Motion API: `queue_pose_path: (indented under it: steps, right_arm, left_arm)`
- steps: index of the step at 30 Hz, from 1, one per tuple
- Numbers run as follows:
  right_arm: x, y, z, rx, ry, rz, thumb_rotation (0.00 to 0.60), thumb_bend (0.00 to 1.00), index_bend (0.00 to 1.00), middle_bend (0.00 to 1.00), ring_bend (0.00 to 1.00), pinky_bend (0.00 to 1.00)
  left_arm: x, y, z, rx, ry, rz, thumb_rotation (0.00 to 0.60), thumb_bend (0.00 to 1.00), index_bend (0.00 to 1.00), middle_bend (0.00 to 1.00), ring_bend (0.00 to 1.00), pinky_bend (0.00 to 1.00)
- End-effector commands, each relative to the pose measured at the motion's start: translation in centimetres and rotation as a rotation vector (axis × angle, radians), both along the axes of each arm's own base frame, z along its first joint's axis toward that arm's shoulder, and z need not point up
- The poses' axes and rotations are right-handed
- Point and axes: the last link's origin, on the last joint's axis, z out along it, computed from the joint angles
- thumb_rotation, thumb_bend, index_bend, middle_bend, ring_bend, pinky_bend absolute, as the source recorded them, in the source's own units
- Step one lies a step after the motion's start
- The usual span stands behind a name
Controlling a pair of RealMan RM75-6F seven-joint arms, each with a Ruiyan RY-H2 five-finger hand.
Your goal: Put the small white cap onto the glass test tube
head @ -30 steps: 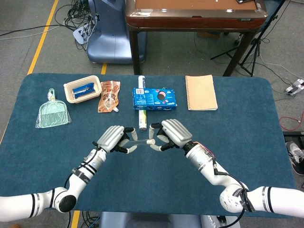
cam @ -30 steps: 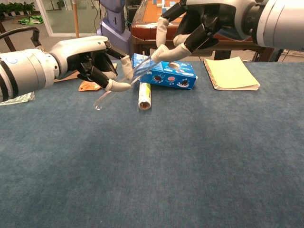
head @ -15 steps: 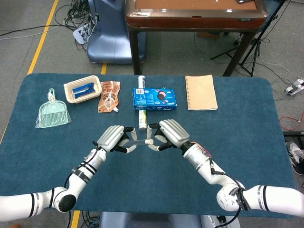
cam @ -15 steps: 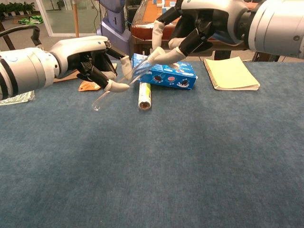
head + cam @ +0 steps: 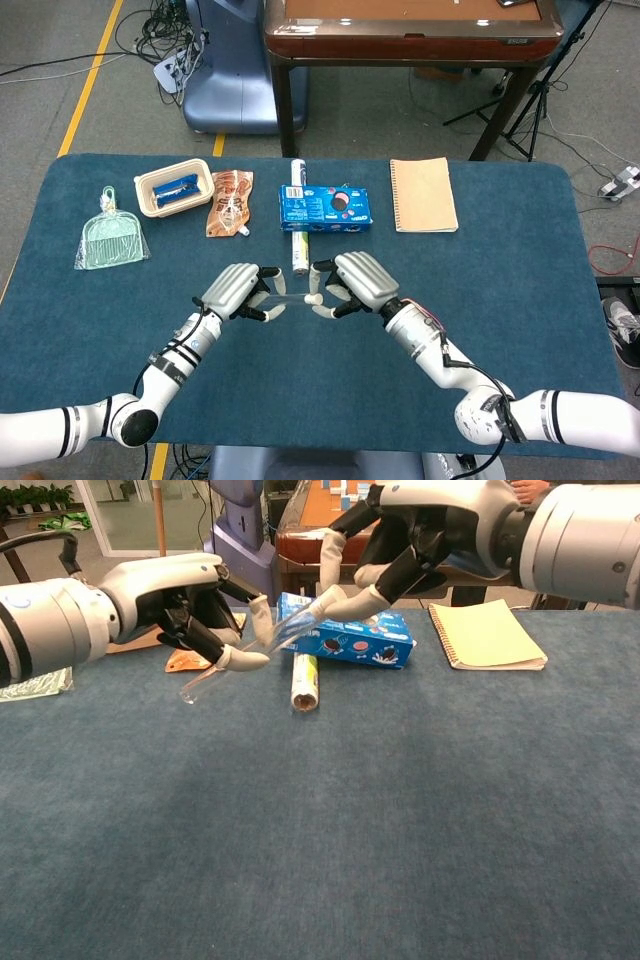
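Since a second ago both hands have drifted slightly left; from the head view, the left hand (image 5: 236,290) pinches the glass test tube (image 5: 284,297) above the tabletop (image 5: 520,260), its long axis lying left-right, short of the paper roll (image 5: 298,215) and blue box (image 5: 324,209). From the chest view, the tube's closed end points down-left while its mouth meets the right hand (image 5: 400,550), whose fingertips (image 5: 335,605) seem to pinch there; the cap itself cannot be made out.

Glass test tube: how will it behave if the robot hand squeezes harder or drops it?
The glass test tube looks thin, clear and smooth, so probably fragile and slippery in the left robot hand. Being round, it would likely roll on the table if dropped.
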Motion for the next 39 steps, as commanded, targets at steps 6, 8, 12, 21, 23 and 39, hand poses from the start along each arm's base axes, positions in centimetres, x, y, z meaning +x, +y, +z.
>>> queue_pose_path:
  steps: [6,8,12,21,23,39]
  right_arm:
    - [0.0,0.0,0.4,-0.007,0.004,0.003,0.6,0.03,0.37,0.99,1.0,1.0]
    - [-0.1,0.0,0.6,-0.013,0.003,0.005,0.6,0.01,0.32,0.99,1.0,1.0]
    - [-0.5,0.1,1.8,-0.046,0.002,0.003,0.6,0.01,0.31,0.99,1.0,1.0]
    - [-2.8,0.6,5.8,-0.163,0.038,-0.023,0.6,0.01,0.3,0.99,1.0,1.0]
    - [-3.4,0.7,6.4,-0.18,0.051,-0.032,0.6,0.01,0.3,0.99,1.0,1.0]
    - [-6.5,1.1,8.0,-0.187,0.06,-0.092,0.6,0.01,0.3,0.99,1.0,1.0]
  left_arm:
    - [-0.3,0.2,0.2,0.008,0.008,0.001,0.6,0.26,0.64,1.0,1.0,1.0]
    - [-0.4,0.2,0.2,0.01,0.013,0.003,0.6,0.26,0.64,1.0,1.0,1.0]
    - [-1.3,0.3,0.2,0.015,0.045,0.011,0.6,0.26,0.64,1.0,1.0,1.0]
    - [-3.4,0.3,-2.1,0.049,0.277,-0.049,0.6,0.26,0.64,1.0,1.0,1.0]
    - [-3.5,0.2,-2.8,0.054,0.321,-0.058,0.6,0.26,0.64,1.0,1.0,1.0]
    - [-2.7,0.5,-9.0,0.056,0.529,-0.058,0.6,0.26,0.64,1.0,1.0,1.0]
